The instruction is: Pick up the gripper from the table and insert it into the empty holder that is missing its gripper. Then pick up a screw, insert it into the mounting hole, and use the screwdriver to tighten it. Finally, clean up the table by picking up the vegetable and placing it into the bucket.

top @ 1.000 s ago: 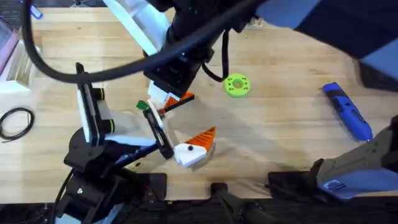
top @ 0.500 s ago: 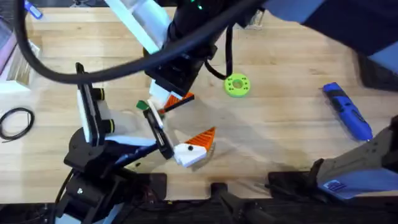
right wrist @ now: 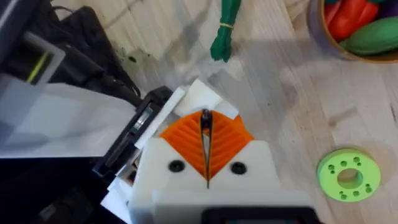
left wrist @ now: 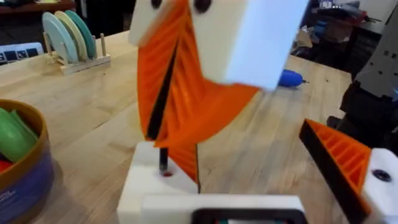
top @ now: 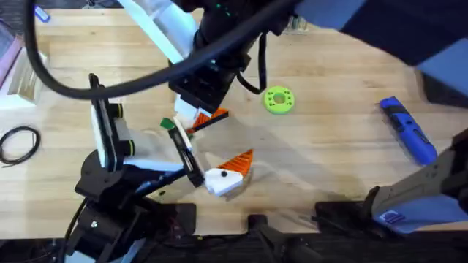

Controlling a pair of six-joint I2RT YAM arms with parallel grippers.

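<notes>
Bench [top: 329, 168] is mid-job, and we judge this as the screw step. The right gripper [right wrist: 206, 134] has reached across, its fingers together and clamped on a thin dark screw [right wrist: 205, 123], tip at the holder [left wrist: 155, 180]. An orange wedge seems already seated there, so we count the insert as done. The left gripper [top: 179, 142] is open. The bucket [left wrist: 25, 180] already holds toy food. The screwdriver [top: 408, 130] lies well apart at the right, so tightening is left. The vegetable [right wrist: 224, 28] lies on the bench near the bucket, not in it, so cleanup is left too.
</notes>
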